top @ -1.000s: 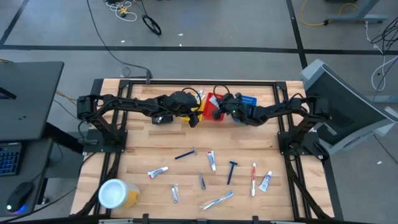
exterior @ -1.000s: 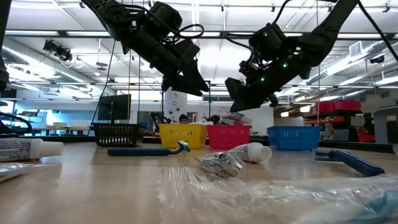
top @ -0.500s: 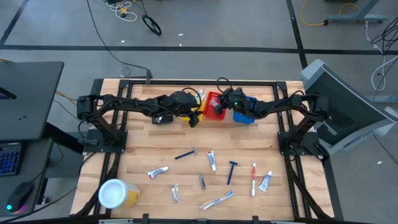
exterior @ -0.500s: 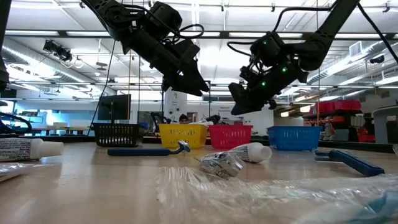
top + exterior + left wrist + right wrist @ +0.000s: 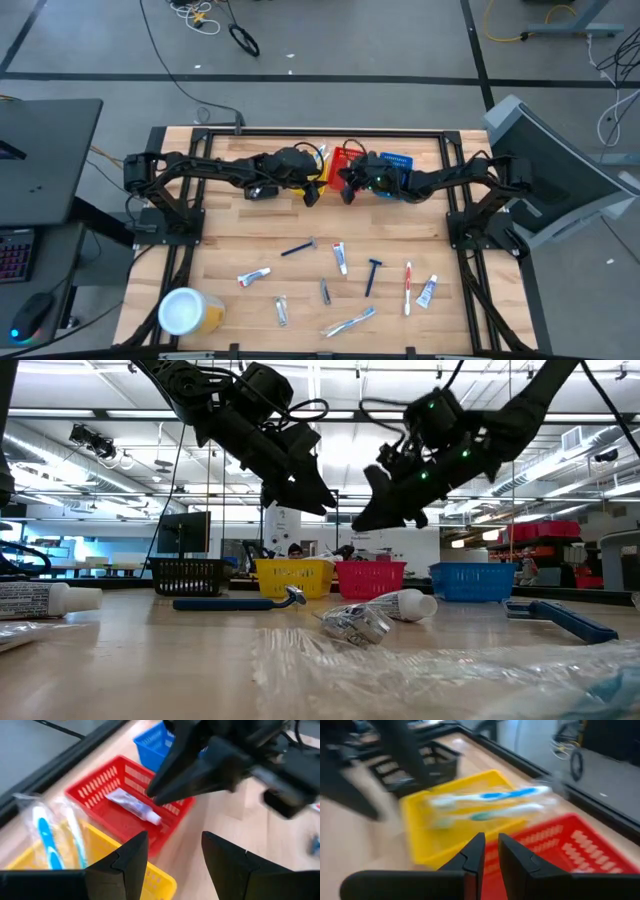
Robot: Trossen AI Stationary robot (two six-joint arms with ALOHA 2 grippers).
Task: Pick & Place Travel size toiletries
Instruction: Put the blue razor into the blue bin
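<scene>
At upper centre of the high view, right gripper (image 5: 349, 189) above the near edge of the red plastic basket (image 5: 345, 163), fingers close together, empty. Beside it, left gripper (image 5: 312, 192) by the yellow basket (image 5: 75, 862), fingers spread, empty. White tube (image 5: 134, 806) lying in the red basket; wrapped toothbrushes (image 5: 490, 802) in the yellow. More toiletries scattered lower centre, among them a blue-handled razor (image 5: 373, 275).
</scene>
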